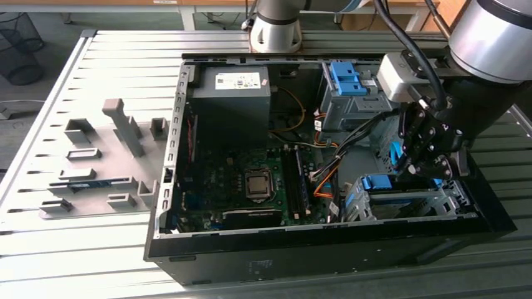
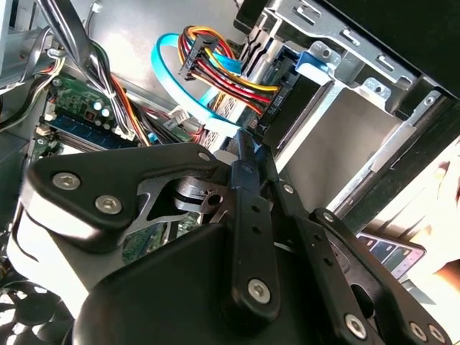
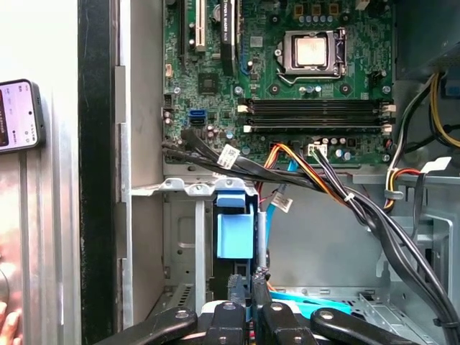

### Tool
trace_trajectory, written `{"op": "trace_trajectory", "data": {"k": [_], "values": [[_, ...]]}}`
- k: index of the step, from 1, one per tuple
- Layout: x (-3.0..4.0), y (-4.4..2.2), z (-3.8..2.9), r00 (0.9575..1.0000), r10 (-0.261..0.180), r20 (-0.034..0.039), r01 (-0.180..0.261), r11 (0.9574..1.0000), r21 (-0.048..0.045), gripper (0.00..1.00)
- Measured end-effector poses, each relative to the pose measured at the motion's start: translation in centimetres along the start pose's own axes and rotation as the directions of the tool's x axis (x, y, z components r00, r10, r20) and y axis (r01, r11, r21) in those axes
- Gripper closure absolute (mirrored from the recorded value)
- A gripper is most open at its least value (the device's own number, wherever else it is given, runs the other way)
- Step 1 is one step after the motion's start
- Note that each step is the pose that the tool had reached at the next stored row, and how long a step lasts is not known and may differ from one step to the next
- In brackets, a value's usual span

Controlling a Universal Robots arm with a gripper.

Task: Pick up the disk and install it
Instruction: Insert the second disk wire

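The disk lies inside the metal drive cage at the front corner of the open computer case, on the exterior view's right. Its bright blue bracket sticks out at the cage mouth, and the bracket faces the camera in the first wrist view. My gripper hangs just above the disk's connector end. The fingers are closed right at the end of the light-blue cable, and they seem to hold its plug. In the second wrist view the gripper points at the cage wall.
A grey power-supply box sits at the case's back. The motherboard fills the floor. Bundled cables run beside the cage. Another blue bracket sits in the upper bay. Grey fixtures stand on the table. A phone lies outside the case, with a hand nearby.
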State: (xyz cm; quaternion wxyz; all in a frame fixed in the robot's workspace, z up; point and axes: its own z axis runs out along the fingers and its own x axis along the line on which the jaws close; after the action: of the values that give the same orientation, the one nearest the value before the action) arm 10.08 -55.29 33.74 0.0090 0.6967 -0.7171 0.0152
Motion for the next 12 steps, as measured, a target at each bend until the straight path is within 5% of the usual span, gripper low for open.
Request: {"op": "trace_trajectory", "data": {"k": [12], "values": [[0.10,-0.17,0.34,1.0000,0.000,0.0000,0.000,1.0000,0.0000,0.84]]}}
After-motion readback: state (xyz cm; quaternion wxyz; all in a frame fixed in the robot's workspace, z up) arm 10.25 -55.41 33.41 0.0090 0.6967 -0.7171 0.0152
